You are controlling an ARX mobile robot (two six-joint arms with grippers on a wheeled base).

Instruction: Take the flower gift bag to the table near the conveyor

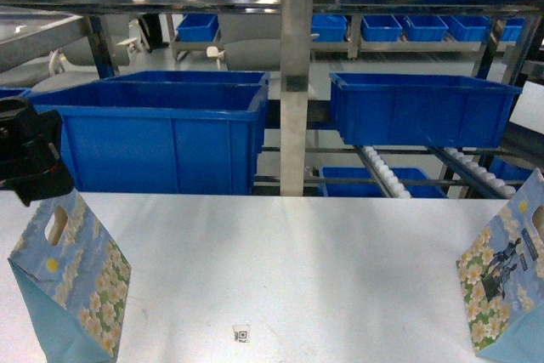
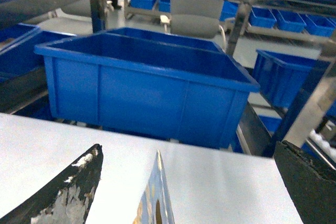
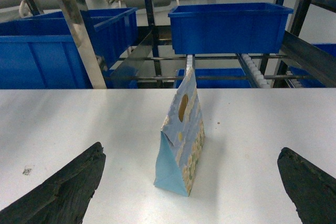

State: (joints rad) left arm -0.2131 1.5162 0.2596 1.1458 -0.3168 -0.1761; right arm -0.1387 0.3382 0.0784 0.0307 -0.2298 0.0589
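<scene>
Two pale-blue paper flower gift bags with daisy print upright on broad matte white table (image 1: 297, 261): left bag (image 1: 72, 282) at near left edge, right bag (image 1: 510, 282) at near right edge. Left gripper (image 2: 186, 192) directly above left bag, black fingers (image 2: 68, 192) spread wide either side of bag's top edge, not touching. Right gripper (image 3: 191, 187) wide open too, right bag well ahead between fingers, free. Roller conveyor (image 1: 382, 172) with steel rails beyond table's far edge, right of centre. Big blue plastic bin (image 1: 161, 138) far left.
</scene>
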